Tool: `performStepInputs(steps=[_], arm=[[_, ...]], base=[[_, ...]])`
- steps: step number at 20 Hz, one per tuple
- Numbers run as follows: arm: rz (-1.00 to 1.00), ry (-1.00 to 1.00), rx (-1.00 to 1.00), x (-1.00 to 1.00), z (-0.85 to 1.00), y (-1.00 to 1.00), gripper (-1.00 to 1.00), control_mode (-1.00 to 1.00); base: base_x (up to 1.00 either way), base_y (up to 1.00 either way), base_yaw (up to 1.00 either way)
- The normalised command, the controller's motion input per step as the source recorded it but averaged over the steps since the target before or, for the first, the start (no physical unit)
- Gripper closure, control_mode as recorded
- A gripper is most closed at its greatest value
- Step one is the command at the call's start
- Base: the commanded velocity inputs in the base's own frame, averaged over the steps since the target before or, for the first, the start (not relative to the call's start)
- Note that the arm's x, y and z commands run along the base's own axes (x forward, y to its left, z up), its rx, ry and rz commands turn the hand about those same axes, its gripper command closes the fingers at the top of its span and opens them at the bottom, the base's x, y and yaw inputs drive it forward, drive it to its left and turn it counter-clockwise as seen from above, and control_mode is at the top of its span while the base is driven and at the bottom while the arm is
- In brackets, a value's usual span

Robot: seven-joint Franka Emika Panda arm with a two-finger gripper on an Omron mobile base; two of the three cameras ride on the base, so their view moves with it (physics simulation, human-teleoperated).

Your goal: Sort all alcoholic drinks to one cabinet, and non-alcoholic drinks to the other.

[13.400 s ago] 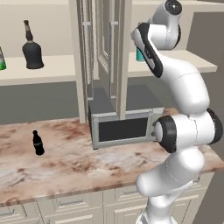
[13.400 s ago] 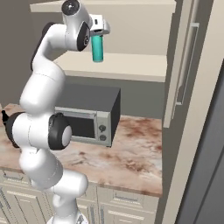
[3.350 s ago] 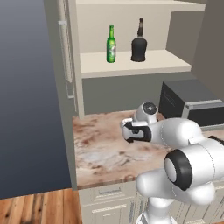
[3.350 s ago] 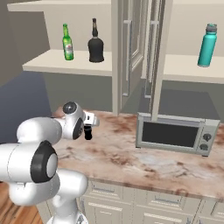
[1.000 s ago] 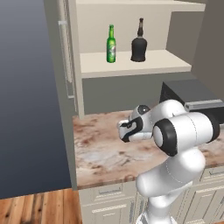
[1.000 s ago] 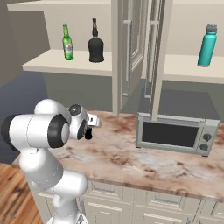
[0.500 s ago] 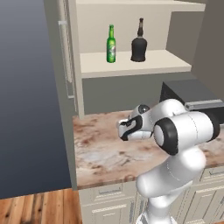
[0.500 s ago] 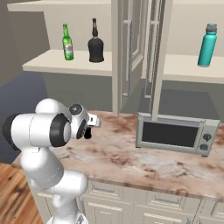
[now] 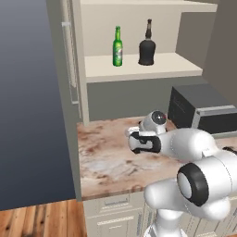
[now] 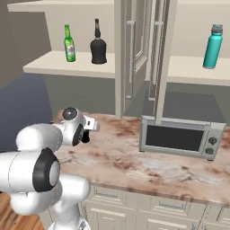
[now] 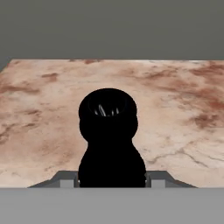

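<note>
Gripper (image 11: 112,178): closed on cola bottle (image 11: 111,140) — fingers at its sides.
Lift: straight up off counter (image 11: 175,109) — keep upright.

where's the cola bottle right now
The cola bottle sits low over the marble counter, between the gripper fingers in the hand view, left of the microwave.

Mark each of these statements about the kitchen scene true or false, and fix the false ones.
1. The green beer bottle stands on the same shelf as the squat black bottle. True.
2. The teal bottle lies on the counter. False: it stands upright on a cabinet shelf above the microwave.
3. The hand is low over the counter, with the cola bottle between its fingers. True.
4. The microwave door hangs open. False: it is shut.
</note>
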Motion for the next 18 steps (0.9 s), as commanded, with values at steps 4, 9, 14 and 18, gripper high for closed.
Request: performStepInputs(steps=[4, 9, 14, 18], arm=[[0.00, 0.08, 0.00, -0.53, 0.95, 0.01, 1.00, -1.00], [0.00, 0.09, 0.00, -0.54, 1.00, 0.00, 1.00, -1.00], [0.00, 0.08, 0.00, -0.49, 0.94, 0.00, 1.00, -1.00], [0.00, 0.02, 0.00, -0.46, 0.65, 0.00, 1.00, -1.00]], base=[[0.00, 0.00, 0.00], [0.00, 0.00, 0.00], [0.00, 0.00, 0.00], [0.00, 0.00, 0.00]])
